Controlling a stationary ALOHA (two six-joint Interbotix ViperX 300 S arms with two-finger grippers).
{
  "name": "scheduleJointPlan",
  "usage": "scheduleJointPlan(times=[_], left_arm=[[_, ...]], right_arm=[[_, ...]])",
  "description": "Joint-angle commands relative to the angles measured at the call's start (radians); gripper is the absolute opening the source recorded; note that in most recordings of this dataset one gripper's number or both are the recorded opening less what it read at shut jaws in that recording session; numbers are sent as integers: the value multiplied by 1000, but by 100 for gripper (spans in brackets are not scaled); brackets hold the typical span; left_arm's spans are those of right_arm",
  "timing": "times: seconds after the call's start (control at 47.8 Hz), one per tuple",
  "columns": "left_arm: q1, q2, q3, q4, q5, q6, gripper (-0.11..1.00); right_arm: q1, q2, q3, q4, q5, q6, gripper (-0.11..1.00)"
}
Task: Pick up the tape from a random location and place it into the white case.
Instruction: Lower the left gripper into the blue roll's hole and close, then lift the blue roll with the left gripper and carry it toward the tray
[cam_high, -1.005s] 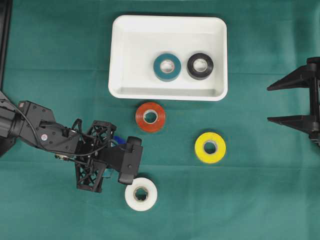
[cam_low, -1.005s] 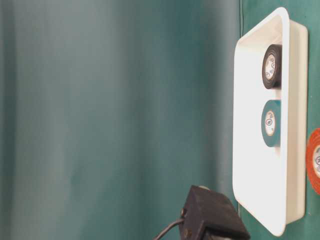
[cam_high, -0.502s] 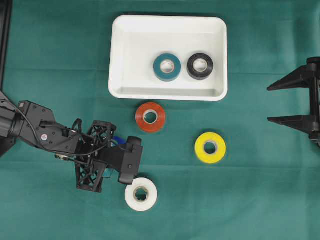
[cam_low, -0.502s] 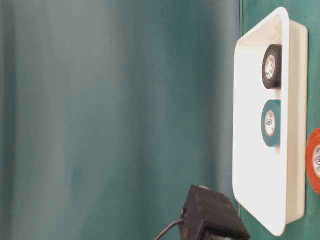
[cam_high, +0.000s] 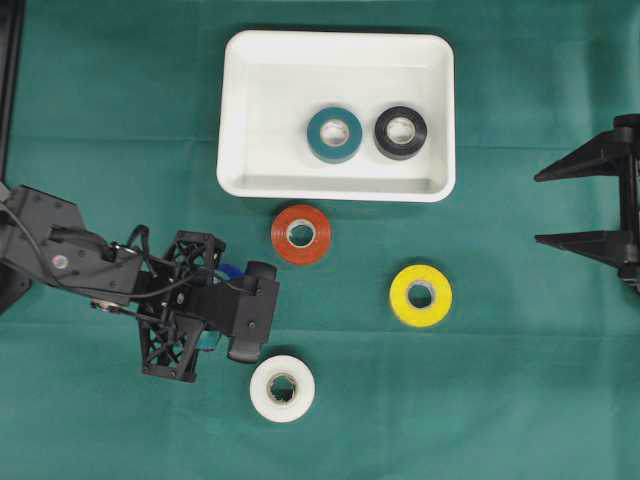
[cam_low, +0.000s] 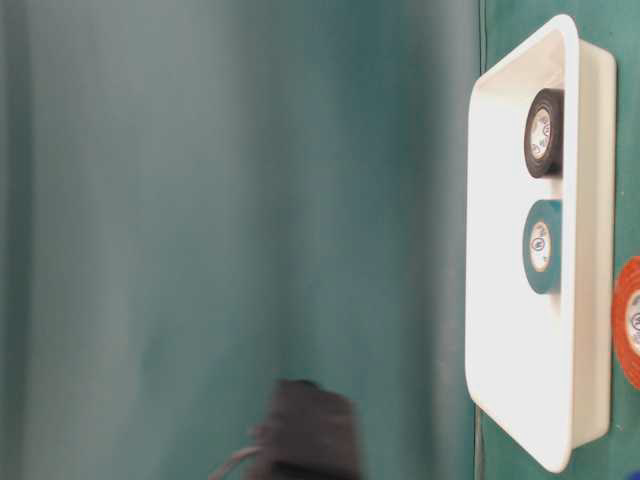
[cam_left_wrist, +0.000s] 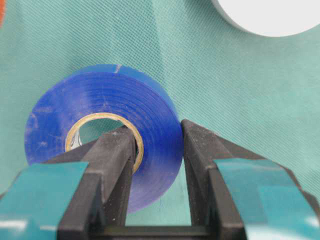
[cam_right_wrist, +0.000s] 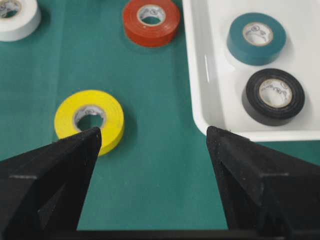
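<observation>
A blue tape roll (cam_left_wrist: 100, 125) is clamped in my left gripper (cam_left_wrist: 157, 131), one finger inside its core and the other on its outer wall. From overhead only a sliver of the blue tape (cam_high: 228, 272) shows beside the left gripper (cam_high: 222, 300), left of the table's middle. The white case (cam_high: 335, 190) lies at the back and holds a teal roll (cam_high: 334, 134) and a black roll (cam_high: 400, 132). My right gripper (cam_high: 540, 208) stands open at the right edge, nothing between its fingers (cam_right_wrist: 85, 150).
Three loose rolls lie on the green cloth: red (cam_high: 300, 233) just in front of the case, yellow (cam_high: 420, 295) to the right, and white (cam_high: 282, 388) right beside the left wrist. A black frame post (cam_high: 8, 60) runs along the far left.
The left arm has risen a little with the blue roll in its grip. The right arm and the other rolls have stayed still.
</observation>
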Motion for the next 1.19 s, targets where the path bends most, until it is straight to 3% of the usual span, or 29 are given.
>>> scheduleJointPlan(times=[0.0, 0.774, 1.172], left_arm=[[3, -63, -41, 2, 37, -3, 22], [3, -261, -313, 6, 414, 0, 22], [3, -265, -353, 8, 474, 0, 22]], right_arm=[[3, 6, -23, -2, -2, 0, 80], [2, 6, -23, 0, -2, -5, 80], [2, 6, -25, -2, 8, -5, 80]])
